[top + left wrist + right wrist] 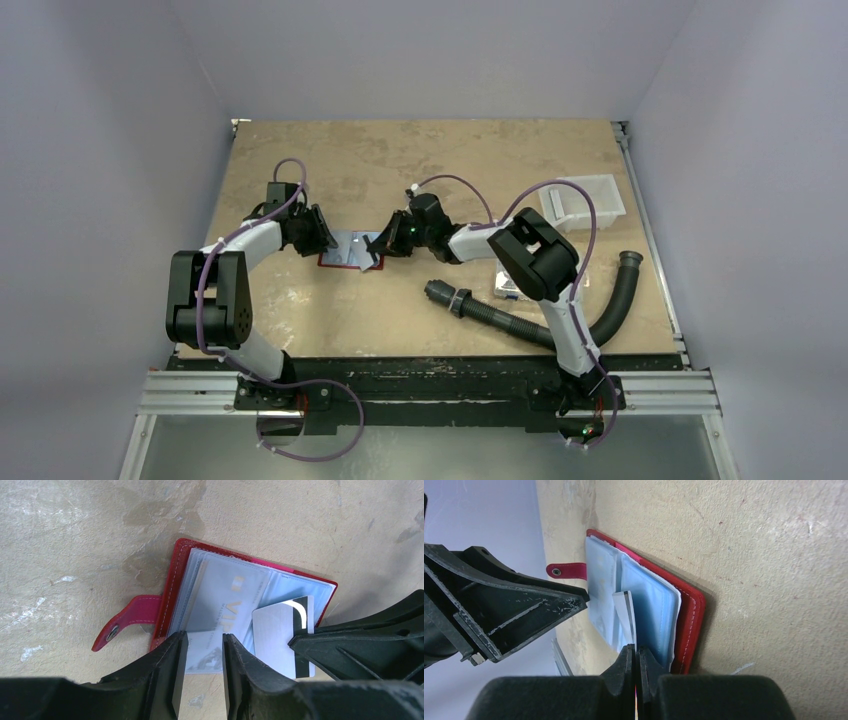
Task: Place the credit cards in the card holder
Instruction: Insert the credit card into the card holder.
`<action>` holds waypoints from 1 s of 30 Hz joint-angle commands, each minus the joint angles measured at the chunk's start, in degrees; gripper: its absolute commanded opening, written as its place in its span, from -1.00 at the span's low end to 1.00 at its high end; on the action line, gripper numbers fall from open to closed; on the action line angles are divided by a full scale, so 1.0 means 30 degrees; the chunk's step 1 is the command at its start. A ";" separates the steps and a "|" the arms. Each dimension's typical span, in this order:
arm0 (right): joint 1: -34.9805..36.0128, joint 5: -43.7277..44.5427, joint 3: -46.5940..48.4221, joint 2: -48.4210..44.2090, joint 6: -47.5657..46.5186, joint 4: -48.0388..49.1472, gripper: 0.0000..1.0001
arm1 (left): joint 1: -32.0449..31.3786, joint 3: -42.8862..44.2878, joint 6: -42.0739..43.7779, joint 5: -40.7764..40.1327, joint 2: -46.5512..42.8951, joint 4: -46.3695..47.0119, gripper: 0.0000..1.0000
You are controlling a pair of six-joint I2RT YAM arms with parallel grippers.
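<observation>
The red card holder (pixel 335 262) lies open on the table, its clear sleeves up and its tab (pixel 131 617) to the left. A pale "VIP" card (pixel 227 600) sits partly in a sleeve, its lower end sticking out. My left gripper (pixel 204 640) is open, its fingers straddling that end. My right gripper (pixel 634 652) is shut on a pale grey card (pixel 625 610) with a black stripe. That card also shows in the left wrist view (pixel 277 640), its end over the sleeves of the holder's right half (pixel 689 615).
A white plastic tray (pixel 585 198) stands at the back right. A black corrugated hose (pixel 520 322) lies across the front right. A clear box (pixel 507 288) sits partly hidden under the right arm. The two grippers (pixel 325 238) (pixel 378 252) are close together over the holder.
</observation>
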 commanded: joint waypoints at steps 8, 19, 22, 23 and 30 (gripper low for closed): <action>0.0403 0.1385 0.1973 0.0400 -0.0543 -0.2127 -1.00 | 0.0098 -0.0416 0.0386 -0.0244 -0.0404 0.0120 -0.29; 0.0487 0.2298 0.3163 0.1237 -0.0130 -0.1347 -1.00 | 0.0098 -0.0494 0.0355 0.0011 -0.0428 0.0172 -0.30; 0.0560 0.2679 0.2499 0.1401 0.0012 0.0071 -1.00 | 0.0098 -0.0502 0.0351 0.0108 -0.0381 0.0231 -0.29; 0.0587 0.2670 0.2372 0.1482 0.0141 0.0463 -1.00 | 0.0098 -0.0465 0.0350 0.0157 -0.0375 0.0213 -0.30; 0.0785 0.3188 0.1887 0.1773 0.0587 0.1819 -1.00 | 0.0098 -0.0463 0.0352 0.0202 -0.0362 0.0215 -0.30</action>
